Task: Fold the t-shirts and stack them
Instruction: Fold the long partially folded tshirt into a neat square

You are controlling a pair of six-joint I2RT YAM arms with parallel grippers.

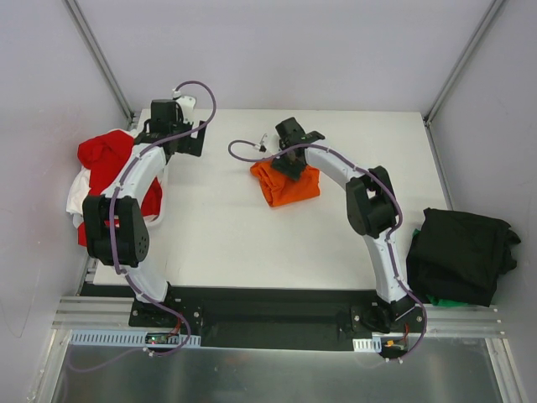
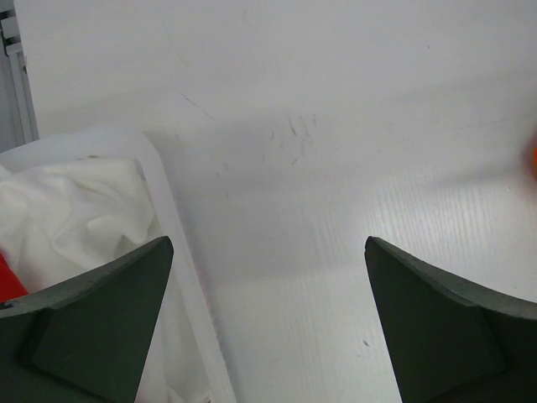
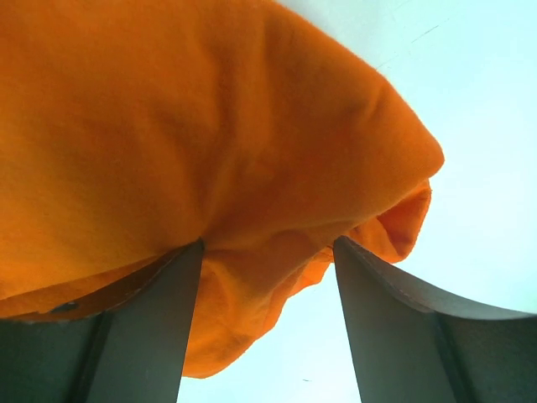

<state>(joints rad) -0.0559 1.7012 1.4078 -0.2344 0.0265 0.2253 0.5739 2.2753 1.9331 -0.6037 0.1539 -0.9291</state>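
Five shirts show, one of each colour. The orange shirt [image 1: 285,186] lies bunched on the counter [image 1: 226,243], just toward 12 o'clock from centre. The red shirt [image 1: 102,155] is heaped on the white shirt [image 1: 80,195] at the 9 o'clock edge. The black shirt [image 1: 460,252] sits off the counter's edge at 4 o'clock. There are two claws. The left claw [image 2: 267,248] is spread wide over bare counter at 11 o'clock. The right claw [image 3: 268,243] is on the orange shirt with cloth between its fingers; I cannot tell whether it pinches.
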